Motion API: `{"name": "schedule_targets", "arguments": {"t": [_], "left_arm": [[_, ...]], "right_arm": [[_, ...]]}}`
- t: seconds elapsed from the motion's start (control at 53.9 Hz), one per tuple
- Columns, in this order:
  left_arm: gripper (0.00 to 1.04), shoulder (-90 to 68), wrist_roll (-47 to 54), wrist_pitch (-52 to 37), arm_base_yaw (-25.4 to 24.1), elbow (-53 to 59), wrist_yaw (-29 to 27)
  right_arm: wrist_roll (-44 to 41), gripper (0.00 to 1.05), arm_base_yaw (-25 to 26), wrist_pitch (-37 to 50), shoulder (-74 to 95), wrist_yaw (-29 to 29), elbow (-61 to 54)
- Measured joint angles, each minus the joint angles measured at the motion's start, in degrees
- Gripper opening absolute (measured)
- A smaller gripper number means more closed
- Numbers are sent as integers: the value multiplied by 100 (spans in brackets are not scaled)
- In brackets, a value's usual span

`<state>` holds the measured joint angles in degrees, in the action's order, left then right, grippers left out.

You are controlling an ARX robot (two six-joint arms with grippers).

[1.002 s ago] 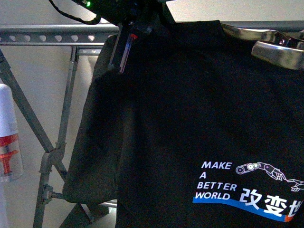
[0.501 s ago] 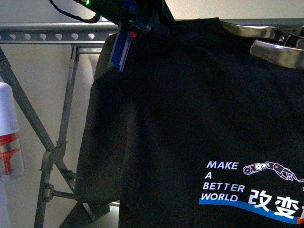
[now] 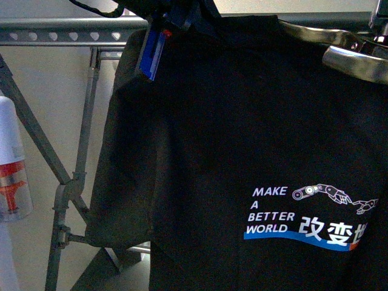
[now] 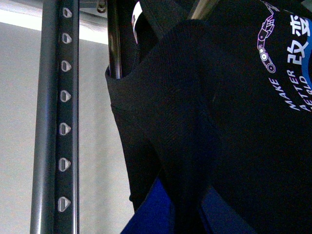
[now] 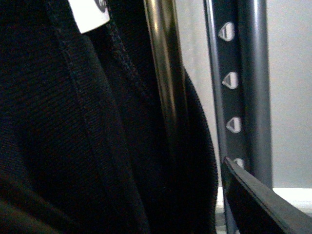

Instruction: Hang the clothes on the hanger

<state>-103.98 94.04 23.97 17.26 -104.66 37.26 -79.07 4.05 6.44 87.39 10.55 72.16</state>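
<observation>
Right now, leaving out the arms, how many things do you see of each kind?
shirt: 1
rack: 1
white bottle: 1
total: 3

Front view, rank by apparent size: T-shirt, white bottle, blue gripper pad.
1. T-shirt, fills most of the frame.
2. White bottle, partly cut off at the left edge.
3. Blue gripper pad, clearly smallest.
</observation>
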Motion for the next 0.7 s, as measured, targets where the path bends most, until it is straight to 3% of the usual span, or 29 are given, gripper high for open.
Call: {"name": "schedule_targets", "arguments": {"t": [0.334,0.39,0.705], "left_arm": [[4,0,2,0,2,0,9],[4,0,7,0,4,0,33],[64,61,-17,-35,0,0,131]], "right_arm": [[597,14,109,-291,-66,46,-125],[704,12,125,-442,-142,57,-181],[1266,11,273,-1899,-420,-17,-459]]}}
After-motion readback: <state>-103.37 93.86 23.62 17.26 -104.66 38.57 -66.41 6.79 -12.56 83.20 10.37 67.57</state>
